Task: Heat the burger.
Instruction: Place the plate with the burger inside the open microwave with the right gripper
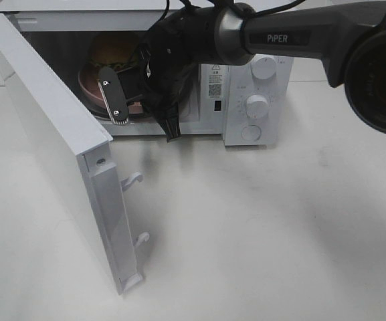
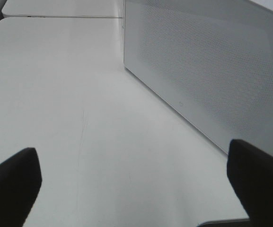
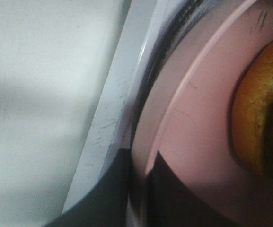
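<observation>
Exterior high shows burger (image 1: 112, 48) just behind right pincer (image 1: 110, 92) gripping plate (image 1: 85, 85).

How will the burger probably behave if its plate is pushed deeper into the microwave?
The burger sits loose on the smooth pink plate, so a sudden push may slide it. It stands rather tall under its domed bun, so it could tip or its top could shift.

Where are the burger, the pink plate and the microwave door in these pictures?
burger (image 1: 112, 50), exterior high view, on the top of its bun.
pink plate (image 3: 193, 132), right wrist view, on its bare rim.
microwave door (image 1: 42, 107), exterior high view, on its broad white face.
</observation>
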